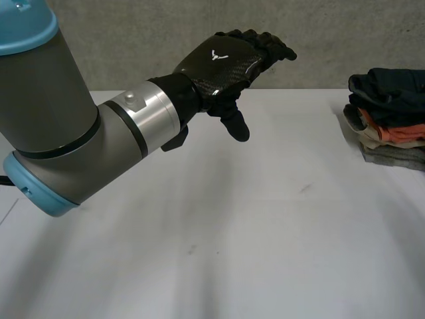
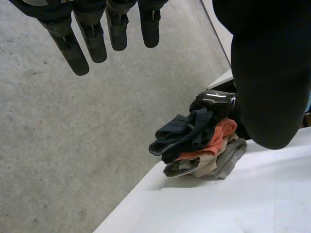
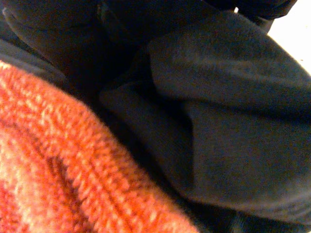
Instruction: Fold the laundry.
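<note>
Where: pile (image 1: 388,116) of clothes at the far right edge of the table (image 1: 265,232), dark cloth (image 3: 233,121) on top, orange knit (image 3: 58,160) beneath.
Handling: judged soft, light and limp; best pinched at a hem or corner of the top piece.
Left hand (image 1: 222,63): mine, raised above the table; fingers (image 2: 92,41) straight, slightly apart, holding nothing.
Right hand (image 2: 214,99): at the pile's top; whether it grips, I cannot tell.

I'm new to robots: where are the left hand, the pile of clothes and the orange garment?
left hand (image 1: 222,63), head view, back of the hand.
pile of clothes (image 1: 392,100), head view, dark top garment.
orange garment (image 2: 220,135), left wrist view, its folded edge.
</note>
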